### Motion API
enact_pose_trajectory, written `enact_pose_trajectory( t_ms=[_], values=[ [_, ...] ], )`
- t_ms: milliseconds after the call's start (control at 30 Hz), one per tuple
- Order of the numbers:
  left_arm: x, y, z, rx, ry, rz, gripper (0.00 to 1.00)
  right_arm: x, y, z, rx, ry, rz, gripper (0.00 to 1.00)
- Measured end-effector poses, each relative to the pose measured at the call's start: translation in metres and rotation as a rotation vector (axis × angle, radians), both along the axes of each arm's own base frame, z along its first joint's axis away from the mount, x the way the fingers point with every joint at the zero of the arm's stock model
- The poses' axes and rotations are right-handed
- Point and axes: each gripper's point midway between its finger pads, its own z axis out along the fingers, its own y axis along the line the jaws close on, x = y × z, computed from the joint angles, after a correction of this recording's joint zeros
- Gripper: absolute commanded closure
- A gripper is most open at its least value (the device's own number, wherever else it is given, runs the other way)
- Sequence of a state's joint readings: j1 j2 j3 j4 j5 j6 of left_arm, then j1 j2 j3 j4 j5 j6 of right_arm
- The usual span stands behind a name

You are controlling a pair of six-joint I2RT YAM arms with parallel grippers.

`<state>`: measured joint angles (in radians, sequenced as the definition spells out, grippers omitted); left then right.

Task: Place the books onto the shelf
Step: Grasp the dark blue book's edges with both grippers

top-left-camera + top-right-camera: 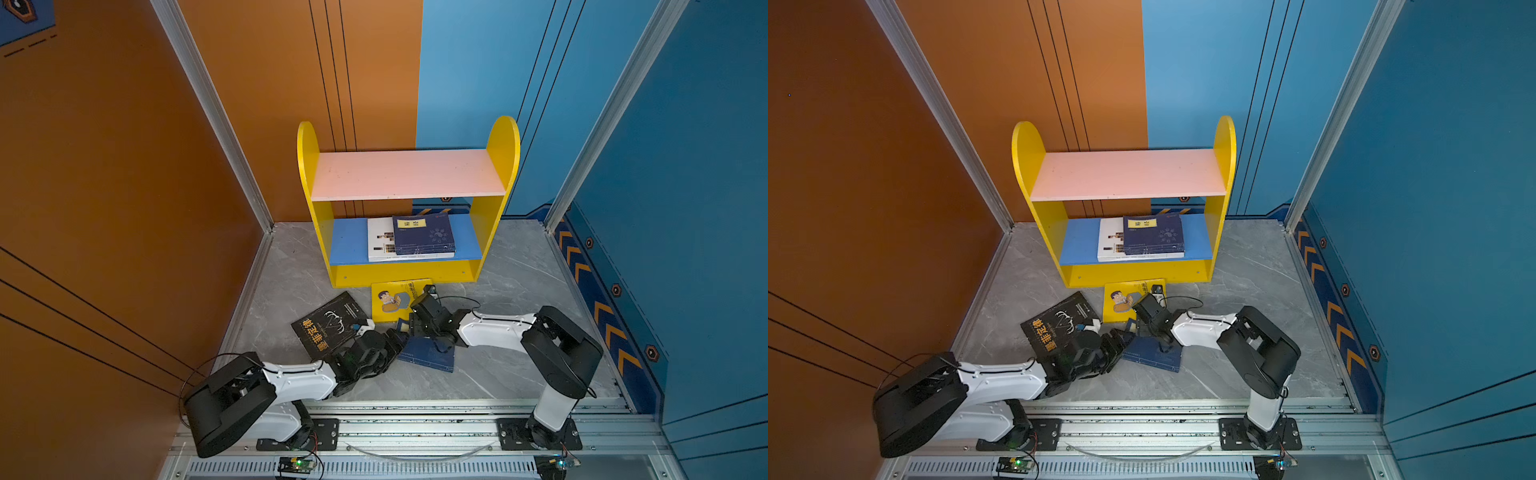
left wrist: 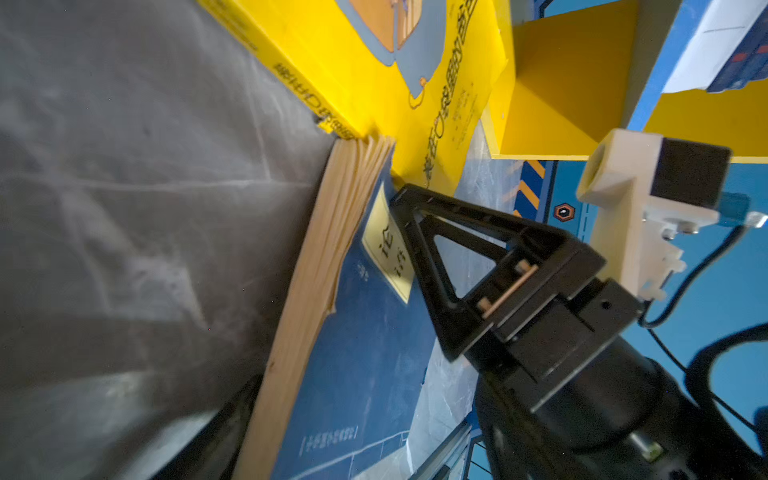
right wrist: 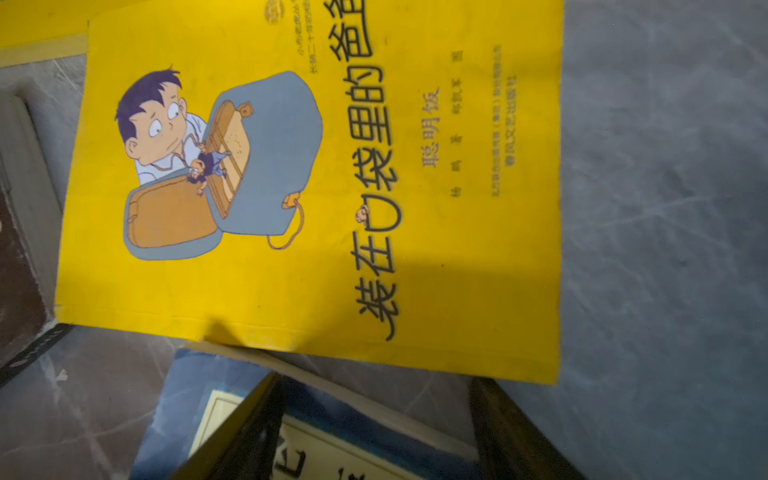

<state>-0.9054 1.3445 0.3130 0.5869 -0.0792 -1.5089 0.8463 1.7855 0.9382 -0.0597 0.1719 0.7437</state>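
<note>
- Two books (image 1: 422,239) already lie stacked flat on shelf (image 1: 405,275).
- Right gripper (image 3: 374,380), jaws spread, likely pins navy book (image 2: 365,353) before shelf.
- Left gripper (image 1: 392,338) at its edge; grip unclear.

Grey table (image 1: 519,291) bears shelf (image 1: 405,274), black book (image 1: 324,328), yellow book (image 1: 395,299), navy book (image 1: 428,357)

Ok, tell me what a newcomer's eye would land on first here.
The yellow-sided shelf at the back stands out first, its pink upper board bare while a navy book lies on a white book on the blue lower board. Next comes the yellow cartoon book on the floor before it, beside a black book and a second navy book, with the left arm and right arm low over them.
</note>
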Motion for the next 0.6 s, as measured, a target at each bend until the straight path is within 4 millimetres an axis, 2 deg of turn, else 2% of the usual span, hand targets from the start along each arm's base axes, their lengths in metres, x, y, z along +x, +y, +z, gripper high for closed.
enact_pose_trajectory(
  t_ms=[267, 467, 600],
  values=[
    [0.011, -0.01, 0.008, -0.059, -0.089, 0.005, 0.4, -0.001, 0.001, -0.002, 0.035, 0.003, -0.018, 0.28],
    [0.013, -0.013, 0.014, -0.084, -0.115, 0.007, 0.78, 0.001, 0.0, 0.003, 0.065, -0.005, -0.029, 0.28],
    [0.013, -0.015, 0.018, -0.102, -0.123, 0.002, 0.91, 0.003, -0.002, 0.007, 0.087, 0.007, -0.03, 0.27]
  ],
)
